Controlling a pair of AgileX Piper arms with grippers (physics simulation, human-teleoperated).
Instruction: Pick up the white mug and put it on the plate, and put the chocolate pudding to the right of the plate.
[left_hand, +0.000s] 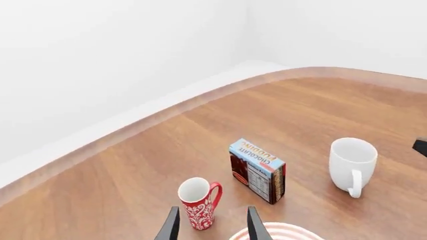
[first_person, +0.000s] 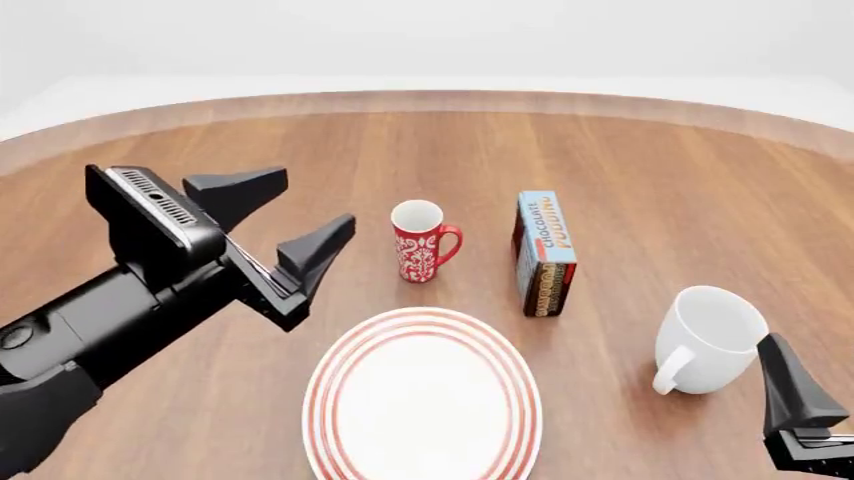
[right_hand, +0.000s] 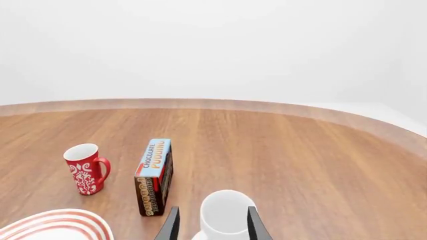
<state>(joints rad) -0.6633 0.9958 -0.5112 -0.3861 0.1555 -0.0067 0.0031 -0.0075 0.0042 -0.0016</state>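
Observation:
The white mug (first_person: 707, 340) stands upright at the right of the table, handle toward the near side. My right gripper (right_hand: 213, 208) is open just behind it on the near side, not touching; the white mug (right_hand: 225, 215) shows between its fingers (first_person: 794, 395). The chocolate pudding (first_person: 545, 255) stands upright between the two mugs, beyond the plate's far right rim. The red-ringed plate (first_person: 320, 400) lies at the near centre with nothing on it. My left gripper (first_person: 318, 197) hovers open above the table, left of the plate, holding nothing.
A slim red-and-white patterned mug (first_person: 420, 245) stands beyond the plate, left of the pudding, and close ahead of the left gripper (left_hand: 213, 209). The round wooden table's far edge (first_person: 441, 98) curves across the back against white walls.

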